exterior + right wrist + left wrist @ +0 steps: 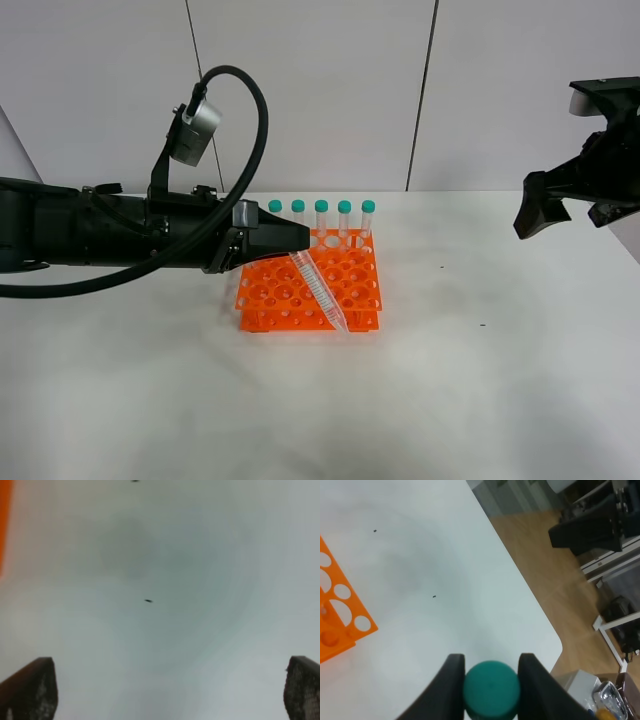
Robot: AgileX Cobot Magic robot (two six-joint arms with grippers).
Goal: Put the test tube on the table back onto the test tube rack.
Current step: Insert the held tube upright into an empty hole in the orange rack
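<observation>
Left end effector (300,243), arm level, clamped on the test tube (319,290) — right end effector (573,208) raised, jaws wide apart

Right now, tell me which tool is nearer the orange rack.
Left. The left tool is right at the rack, shut on the test tube, which slants across it. The right tool, open, hangs far off to the side.

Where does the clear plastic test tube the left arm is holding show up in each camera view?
Exterior high: the slim clear plastic test tube slants over the bright orange plastic rack, mid-picture.
Left wrist: only its teal cap, clamped between the black fingers.
Right wrist: not in it.
Shared landmark: the orange rack, in all three.
</observation>
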